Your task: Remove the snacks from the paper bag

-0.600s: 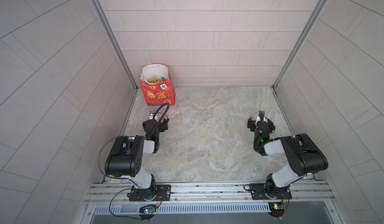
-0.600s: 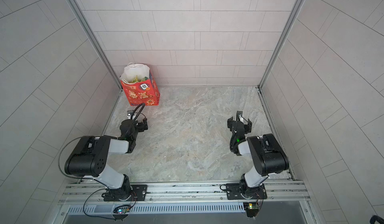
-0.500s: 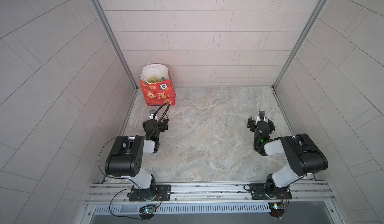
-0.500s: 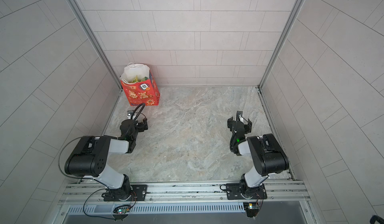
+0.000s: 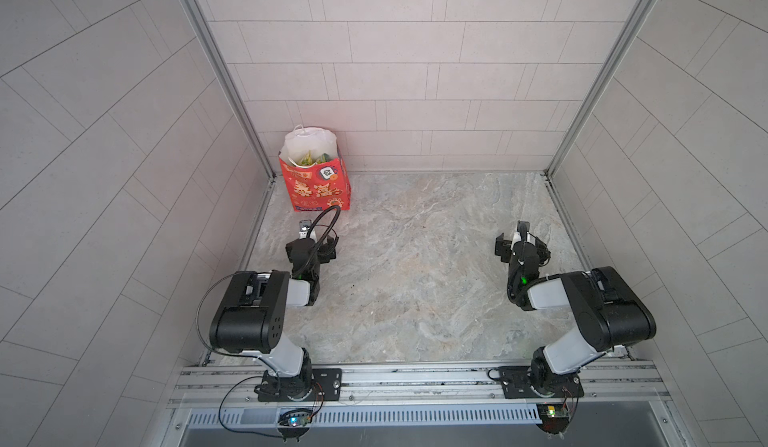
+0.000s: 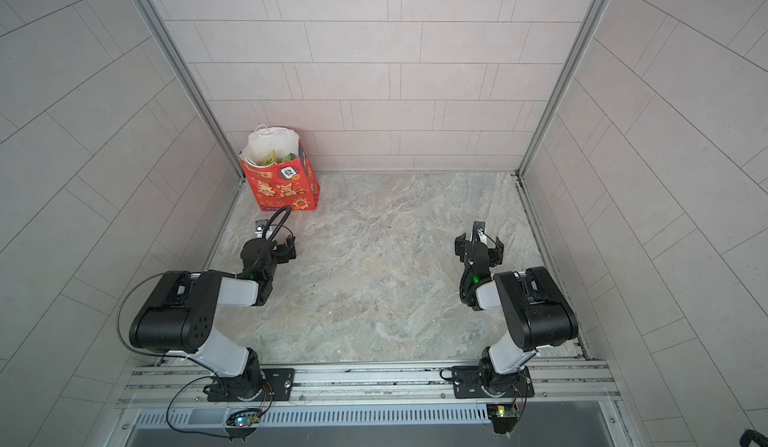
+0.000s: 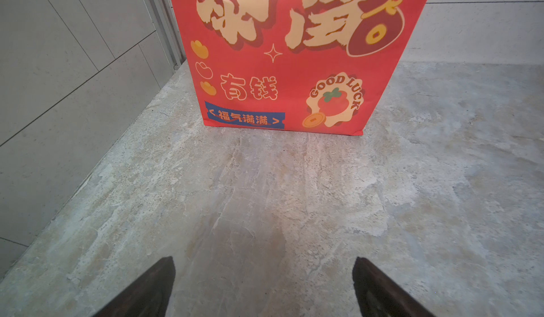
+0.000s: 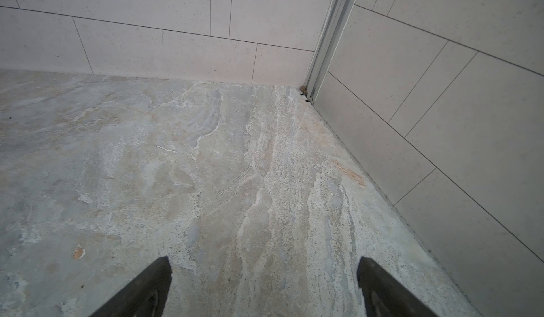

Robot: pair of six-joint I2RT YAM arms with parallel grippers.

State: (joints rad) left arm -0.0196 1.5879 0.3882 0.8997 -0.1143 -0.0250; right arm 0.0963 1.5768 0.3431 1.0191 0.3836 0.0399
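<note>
Matt paper bag (image 7: pixel 279 65), marbled stone floor (image 7: pixel 294 197)

Paper bag (image 5: pixel 319 189) is red with cream-gold Chinese characters, a navy label with white text, and a "GOOD LUCK" badge with red fruit and a gold coin; inside is white. Snacks (image 5: pixel 308 159) in it show yellow and green. Tabletop (image 5: pixel 415 266): marbled grey and beige, white veins. Walls (image 5: pixel 415 71): pale grey tiles, thin dark joints. Arms (image 5: pixel 253 312): black and white. Rail (image 5: pixel 415 376): silver.
</note>
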